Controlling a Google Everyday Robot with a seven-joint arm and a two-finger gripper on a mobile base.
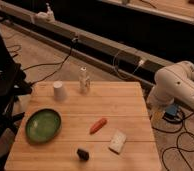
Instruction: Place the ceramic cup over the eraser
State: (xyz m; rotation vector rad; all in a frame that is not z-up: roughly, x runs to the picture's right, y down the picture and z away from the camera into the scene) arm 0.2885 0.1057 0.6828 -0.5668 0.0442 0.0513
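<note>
Across the table point(125, 107) the ceramic cup point(59, 90) stands well apart from the eraser point(82, 154), nothing begun; my off-frame claw gapes wide.

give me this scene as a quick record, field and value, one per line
surface: wooden table
ceramic cup: back left, far from eraser
eraser: front centre, uncovered
bottle: back, right of cup
green plate: left side
carrot piece: centre
white block: right of eraser
arm: beside table's right edge
tool: not in view
</note>
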